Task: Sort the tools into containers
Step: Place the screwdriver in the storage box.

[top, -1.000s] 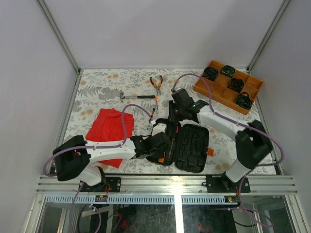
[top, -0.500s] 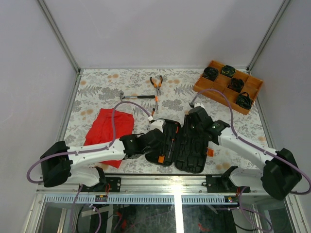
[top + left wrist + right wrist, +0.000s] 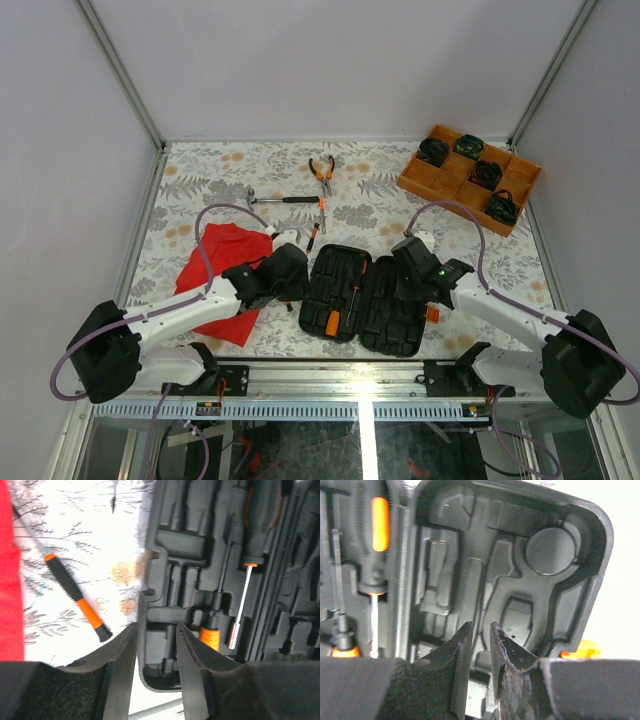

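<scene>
The black tool case (image 3: 366, 300) lies open and flat near the table's front. A black-handled screwdriver (image 3: 260, 510) and an orange-collared piece (image 3: 212, 636) sit in its left half. My left gripper (image 3: 294, 280) is at the case's left edge, open (image 3: 156, 630), with that edge showing between the fingers. A small black-and-orange screwdriver (image 3: 75, 597) lies on the table just left of it. My right gripper (image 3: 408, 276) hangs over the case's right half, jaws a little apart (image 3: 481, 627) and holding nothing. Pliers (image 3: 321, 172), a hammer (image 3: 278, 200) and two screwdrivers (image 3: 322, 208) (image 3: 312, 237) lie behind the case.
A red cloth (image 3: 222, 265) lies left of the case, under the left arm. An orange compartment tray (image 3: 468, 180) of black round items stands at the back right. The case's orange latch (image 3: 580, 650) sticks out at its right edge. Grey walls close in the table.
The left gripper has drawn left off the case's left half to its edge and opened. The right arm has swung from behind the case to above its right half.
</scene>
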You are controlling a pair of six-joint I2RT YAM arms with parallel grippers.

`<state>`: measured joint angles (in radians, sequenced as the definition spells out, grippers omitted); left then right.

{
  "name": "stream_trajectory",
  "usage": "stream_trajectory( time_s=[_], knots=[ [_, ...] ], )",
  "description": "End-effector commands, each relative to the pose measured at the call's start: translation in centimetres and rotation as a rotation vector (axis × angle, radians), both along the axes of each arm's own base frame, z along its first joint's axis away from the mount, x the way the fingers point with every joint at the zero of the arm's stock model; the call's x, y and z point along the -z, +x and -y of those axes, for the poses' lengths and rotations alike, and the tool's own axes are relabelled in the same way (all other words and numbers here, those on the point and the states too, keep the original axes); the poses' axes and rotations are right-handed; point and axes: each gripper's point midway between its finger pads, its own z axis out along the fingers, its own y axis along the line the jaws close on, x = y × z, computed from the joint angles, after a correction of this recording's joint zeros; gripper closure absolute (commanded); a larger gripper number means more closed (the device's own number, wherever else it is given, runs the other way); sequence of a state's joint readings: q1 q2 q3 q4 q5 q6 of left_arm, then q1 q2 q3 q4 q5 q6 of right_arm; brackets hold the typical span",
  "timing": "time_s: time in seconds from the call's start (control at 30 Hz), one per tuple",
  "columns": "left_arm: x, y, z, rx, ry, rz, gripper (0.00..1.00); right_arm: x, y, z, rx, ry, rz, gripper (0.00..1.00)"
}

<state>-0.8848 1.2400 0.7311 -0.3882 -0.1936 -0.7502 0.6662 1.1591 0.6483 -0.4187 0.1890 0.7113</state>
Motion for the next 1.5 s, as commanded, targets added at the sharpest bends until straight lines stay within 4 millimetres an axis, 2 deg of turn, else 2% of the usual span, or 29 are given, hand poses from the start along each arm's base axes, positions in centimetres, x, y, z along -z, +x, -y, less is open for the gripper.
stream_trajectory(
  time_s=[0.0,0.13,0.23,0.4,0.73,0.87,1.03,1.17,1.3,1.47],
  knots=[
    [1.0,0.0,-2.8,-0.056,0.076,0.0,0.65,0.6,1.1,1.9,0.059,-0.119,0.014,0.73],
    [2.3,-0.4,-3.2,-0.049,0.078,-0.03,0.65,1.2,1.9,1.3,0.034,-0.135,0.011,0.73],
    [3.5,-1.1,-2.8,-0.02,0.06,-0.055,0.65,1.6,2.8,0.4,0.002,-0.123,0.021,0.73],
    [4.8,-2.2,-2.2,0.001,0.003,-0.09,0.68,2.0,4.6,0.2,-0.006,-0.155,0.028,0.77],
    [4.5,-3.5,-0.1,0.073,-0.09,-0.105,0.71,1.9,8.9,-0.5,-0.038,-0.124,0.064,0.79],
    [4.2,-3.6,0.3,0.08,-0.087,-0.1,0.71,1.7,10.2,-0.1,-0.032,-0.126,0.076,0.77],
    [3.9,-3.5,-0.2,0.056,-0.075,-0.093,0.71,0.0,12.0,0.7,-0.038,-0.133,0.145,0.68],
    [3.0,-2.9,-1.3,0.017,-0.035,-0.056,0.7,-2.3,12.8,1.3,-0.043,-0.137,0.206,0.64],
    [1.1,-1.5,-2.7,-0.049,-0.018,0.003,0.63,-5.2,12.2,1.2,-0.039,-0.076,0.287,0.62],
    [-0.4,0.3,-4.4,-0.14,0.007,0.047,0.57,-7.8,10.3,1.8,-0.013,-0.001,0.369,0.6]
  ],
)
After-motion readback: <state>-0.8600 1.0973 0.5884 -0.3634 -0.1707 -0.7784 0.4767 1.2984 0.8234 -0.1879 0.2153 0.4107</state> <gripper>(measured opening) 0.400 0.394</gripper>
